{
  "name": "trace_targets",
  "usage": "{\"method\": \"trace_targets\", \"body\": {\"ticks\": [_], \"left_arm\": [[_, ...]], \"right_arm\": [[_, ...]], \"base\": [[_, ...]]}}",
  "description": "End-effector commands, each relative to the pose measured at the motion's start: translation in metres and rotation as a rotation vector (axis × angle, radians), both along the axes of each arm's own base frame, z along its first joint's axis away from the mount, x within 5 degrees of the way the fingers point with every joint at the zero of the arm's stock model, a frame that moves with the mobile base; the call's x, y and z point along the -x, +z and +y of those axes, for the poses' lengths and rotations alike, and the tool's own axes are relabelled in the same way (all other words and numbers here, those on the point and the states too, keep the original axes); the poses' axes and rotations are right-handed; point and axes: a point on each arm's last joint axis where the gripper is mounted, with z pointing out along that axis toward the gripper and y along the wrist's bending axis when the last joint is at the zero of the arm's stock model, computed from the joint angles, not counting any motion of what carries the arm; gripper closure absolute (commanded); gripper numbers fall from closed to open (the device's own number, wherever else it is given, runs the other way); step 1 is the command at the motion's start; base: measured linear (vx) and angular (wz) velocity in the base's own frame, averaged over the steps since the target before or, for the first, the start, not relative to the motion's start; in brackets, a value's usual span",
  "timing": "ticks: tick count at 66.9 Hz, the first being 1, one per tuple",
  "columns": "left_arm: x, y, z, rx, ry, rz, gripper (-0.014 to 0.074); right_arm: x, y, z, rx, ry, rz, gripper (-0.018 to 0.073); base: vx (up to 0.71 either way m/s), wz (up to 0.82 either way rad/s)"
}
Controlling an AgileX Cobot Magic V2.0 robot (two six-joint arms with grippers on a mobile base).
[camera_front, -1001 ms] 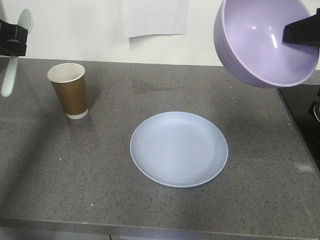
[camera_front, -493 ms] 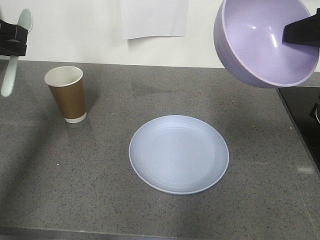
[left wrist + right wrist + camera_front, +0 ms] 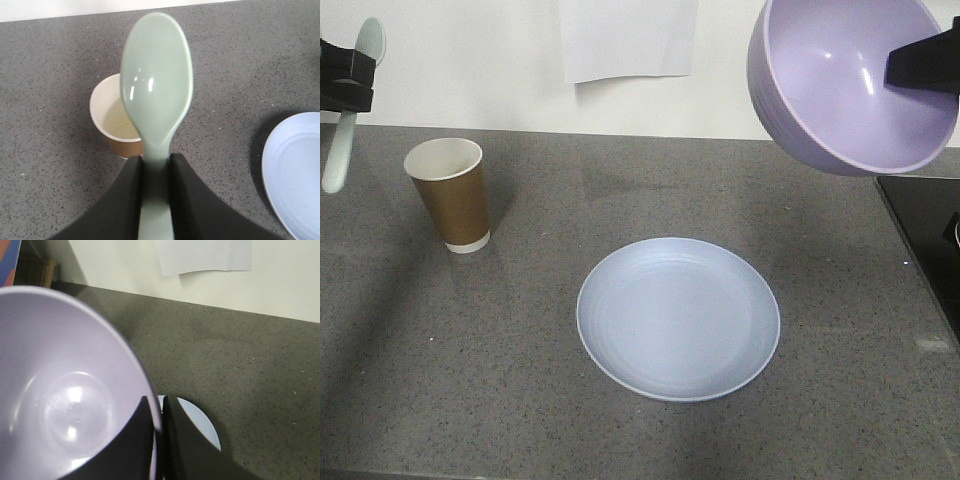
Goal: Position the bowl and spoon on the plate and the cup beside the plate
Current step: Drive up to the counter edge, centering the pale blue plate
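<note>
**Plate** (image 3: 678,318): pale blue, lying flat and bare on the grey table (image 3: 520,400). It serves as the reference point.

**Bowl** (image 3: 840,80): lavender, held aloft above and to the right of the plate, tilted with its mouth facing the camera. The right tool (image 3: 159,440) is clenched across its rim, one finger inside and one outside. It is probably held high to clear the plate before lowering.

**Spoon** (image 3: 156,80): mint, held aloft far to the left of the plate. The left tool (image 3: 155,190) pinches its handle, and the head projects beyond the fingers.

**Cup** (image 3: 448,195): upright on the table, well to the left of the plate and below the spoon. It is not yet beside the plate.
</note>
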Motion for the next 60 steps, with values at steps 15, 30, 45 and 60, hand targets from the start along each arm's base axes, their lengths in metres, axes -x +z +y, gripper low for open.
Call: {"method": "trace_targets", "body": {"ticks": [15,30,45,60], "left_arm": [[0.0092,0.0221,-0.0018,0.031,0.005,-0.108,0.0603],[0.0092,0.0221,-0.0018,0.031,0.005,-0.108,0.0603],[0.0092,0.0221,-0.0018,0.031,0.005,-0.108,0.0603],[0.0092,0.0221,-0.0018,0.031,0.005,-0.108,0.0603]], "right_arm": [[0.0065,0.0181,0.0004,-0.037,-0.016,-0.094,0.0565],[0.0065,0.0181,0.0004,-0.037,-0.016,-0.094,0.0565],[0.0065,0.0181,0.0004,-0.037,-0.016,-0.094,0.0565],[0.0065,0.0181,0.0004,-0.037,-0.016,-0.094,0.0565]], "base": [[0.02,0.00],[0.02,0.00],[0.02,0.00],[0.02,0.00]]}}
